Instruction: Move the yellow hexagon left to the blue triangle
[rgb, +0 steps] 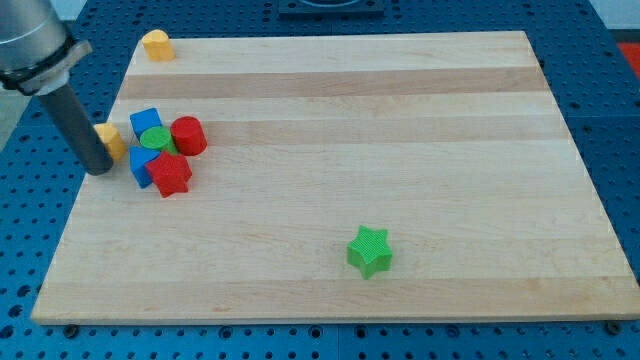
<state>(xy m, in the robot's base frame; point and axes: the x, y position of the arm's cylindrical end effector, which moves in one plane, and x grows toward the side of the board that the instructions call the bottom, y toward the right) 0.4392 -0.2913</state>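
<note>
A small yellow block (114, 139), its shape hard to make out, lies at the board's left edge and touches the left side of a tight cluster. The cluster holds a blue cube-like block (146, 122), a second blue block (141, 164) that is partly covered, a green cylinder (156, 139), a red cylinder (187, 135) and a red star (171, 174). My tip (100, 171) is just inside the board's left edge, below and left of the yellow block. The rod hides that block's left part.
Another yellow block (155, 44) sits at the board's top-left corner. A green star (369, 250) lies alone toward the bottom middle. The wooden board (400, 120) rests on a blue perforated table.
</note>
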